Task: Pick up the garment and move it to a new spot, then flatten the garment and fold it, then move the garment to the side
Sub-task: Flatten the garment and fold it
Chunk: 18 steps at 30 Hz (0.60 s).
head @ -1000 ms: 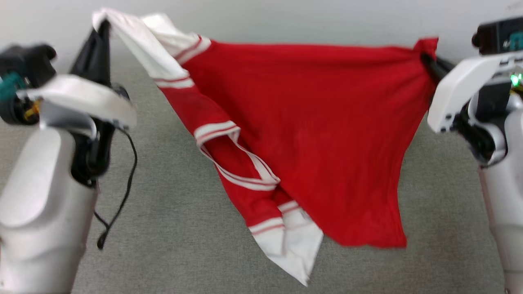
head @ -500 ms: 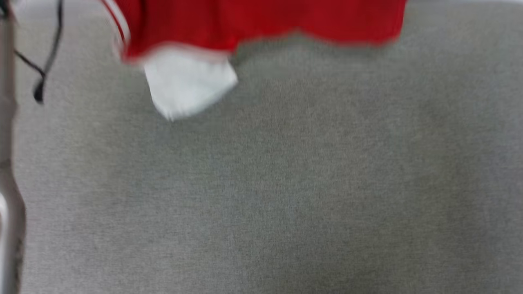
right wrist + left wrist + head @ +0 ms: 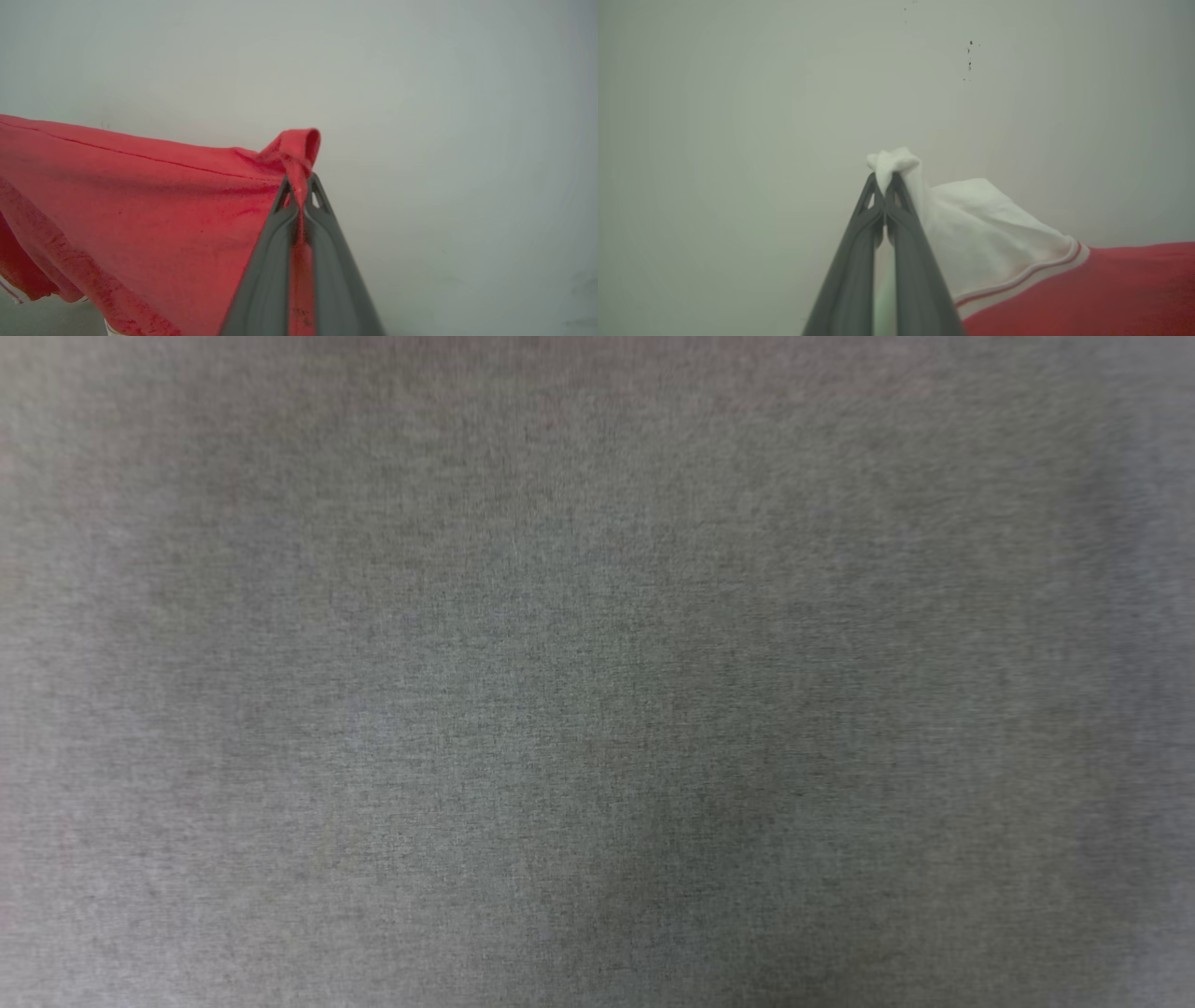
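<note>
1. The head view looks straight down on a grey, woven-textured tabletop [image 3: 597,672], blurred and evenly lit, darker toward the lower middle.
2. Behind both claws stands a plain, pale wall [image 3: 738,116]; a few small dark specks [image 3: 969,60] mark it in the left wrist view.
3. The left claw [image 3: 885,179] is clamped tight on a bunched tip of the white sleeve [image 3: 985,233], with the red shirt [image 3: 1087,294] trailing off to the right of that view.
4. The right claw [image 3: 299,186] pinches a red corner of the shirt, which hangs stretched in the air in front of the wall.
</note>
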### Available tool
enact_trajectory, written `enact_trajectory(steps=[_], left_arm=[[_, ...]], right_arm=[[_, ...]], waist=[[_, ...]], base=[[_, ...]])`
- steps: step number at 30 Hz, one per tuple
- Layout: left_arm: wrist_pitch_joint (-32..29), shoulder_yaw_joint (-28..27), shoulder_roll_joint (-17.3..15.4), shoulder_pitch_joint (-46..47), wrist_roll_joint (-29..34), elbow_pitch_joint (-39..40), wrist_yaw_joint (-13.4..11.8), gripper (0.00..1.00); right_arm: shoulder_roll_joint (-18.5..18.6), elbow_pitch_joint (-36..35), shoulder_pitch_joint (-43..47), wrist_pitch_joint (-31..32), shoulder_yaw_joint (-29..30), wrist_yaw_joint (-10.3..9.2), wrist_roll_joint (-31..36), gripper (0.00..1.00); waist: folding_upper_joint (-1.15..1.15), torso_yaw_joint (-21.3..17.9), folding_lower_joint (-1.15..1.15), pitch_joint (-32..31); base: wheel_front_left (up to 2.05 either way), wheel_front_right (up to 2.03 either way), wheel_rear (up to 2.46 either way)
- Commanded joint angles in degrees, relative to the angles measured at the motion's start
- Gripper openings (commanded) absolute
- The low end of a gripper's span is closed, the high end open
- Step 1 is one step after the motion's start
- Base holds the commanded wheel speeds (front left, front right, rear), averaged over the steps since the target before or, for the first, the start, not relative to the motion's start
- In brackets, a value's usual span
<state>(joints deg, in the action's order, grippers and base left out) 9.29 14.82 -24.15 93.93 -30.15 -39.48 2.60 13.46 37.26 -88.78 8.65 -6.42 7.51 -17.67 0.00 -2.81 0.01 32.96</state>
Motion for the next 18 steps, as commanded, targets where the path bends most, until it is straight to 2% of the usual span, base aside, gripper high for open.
enact_trajectory(steps=[1,10,18], left_arm=[[0.43,0.21,0.56,0.46,-0.19,-1.02,0.37,0.00],[3.40,0.50,3.23,-2.74,-2.42,-8.64,2.51,0.00],[5.47,0.06,4.87,-13.71,-5.26,-11.84,4.13,0.00]], right_arm=[[-0.36,1.22,-1.00,-0.87,-0.65,-0.04,-0.19,0.00],[-1.92,10.31,-2.38,-4.09,-6.63,-0.04,-2.92,0.00],[-0.83,13.91,7.03,-6.13,-13.63,-0.04,-7.20,0.00]], waist=[[0.00,0.54,-0.01,2.40],[0.00,1.26,-0.01,4.27],[0.00,1.68,-0.01,-0.56]], base=[[0.00,0.00,0.00],[0.00,0.00,0.00],[0.00,0.00,0.00]])
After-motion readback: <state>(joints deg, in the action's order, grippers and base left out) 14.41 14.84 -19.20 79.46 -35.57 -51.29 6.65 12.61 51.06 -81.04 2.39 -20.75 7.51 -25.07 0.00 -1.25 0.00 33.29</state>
